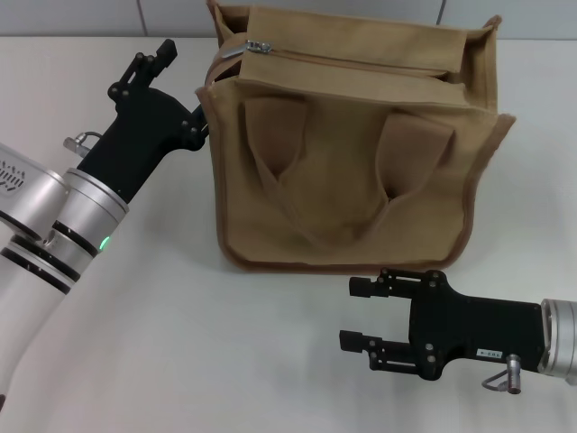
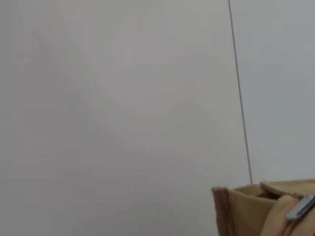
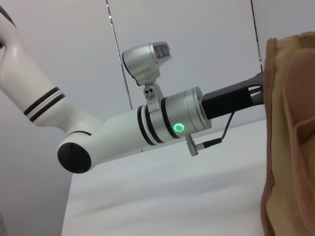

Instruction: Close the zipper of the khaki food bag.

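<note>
The left gripper (image 1: 185,86) sits at the bag's upper left corner, its arm slanting up from the lower left; one finger juts free near the wall, the other lies against the bag's side edge, and I cannot tell whether it grasps anything. Just right of it stands the khaki food bag (image 1: 352,180), handles draped flat on its front face; its inside is hidden. The zipper (image 1: 352,59) runs along the top panel, its silver slider (image 1: 259,45) at the end nearest the left gripper. Below the bag's lower right corner, the right gripper (image 1: 359,312) rests on the table (image 1: 180,343), fingers spread, holding nothing, pointing left.
</note>
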Controlling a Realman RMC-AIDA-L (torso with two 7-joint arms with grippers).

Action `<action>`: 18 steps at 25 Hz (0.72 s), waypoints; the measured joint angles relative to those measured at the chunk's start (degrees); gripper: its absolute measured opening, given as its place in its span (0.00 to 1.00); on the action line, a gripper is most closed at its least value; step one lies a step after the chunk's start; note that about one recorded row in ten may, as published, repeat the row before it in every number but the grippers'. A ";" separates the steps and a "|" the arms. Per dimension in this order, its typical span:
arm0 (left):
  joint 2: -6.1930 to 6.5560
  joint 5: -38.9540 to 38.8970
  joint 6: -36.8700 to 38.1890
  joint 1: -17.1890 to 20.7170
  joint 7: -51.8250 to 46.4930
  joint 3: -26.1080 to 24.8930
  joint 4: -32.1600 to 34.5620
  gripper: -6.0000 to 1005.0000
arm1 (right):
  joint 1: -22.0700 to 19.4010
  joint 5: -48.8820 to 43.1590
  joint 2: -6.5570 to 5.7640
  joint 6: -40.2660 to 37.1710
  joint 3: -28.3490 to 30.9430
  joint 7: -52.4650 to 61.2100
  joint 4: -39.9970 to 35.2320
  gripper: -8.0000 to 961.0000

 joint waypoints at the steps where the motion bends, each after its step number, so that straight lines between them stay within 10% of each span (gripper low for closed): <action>1: 0.00 0.00 0.04 0.00 0.00 -0.08 -0.28 0.65 | 0.00 0.07 0.00 -0.01 0.02 0.00 0.00 0.69; 18: -0.07 -0.23 0.77 -0.21 0.72 -2.38 -2.96 0.62 | 0.61 1.68 0.00 0.53 0.08 0.01 1.40 0.69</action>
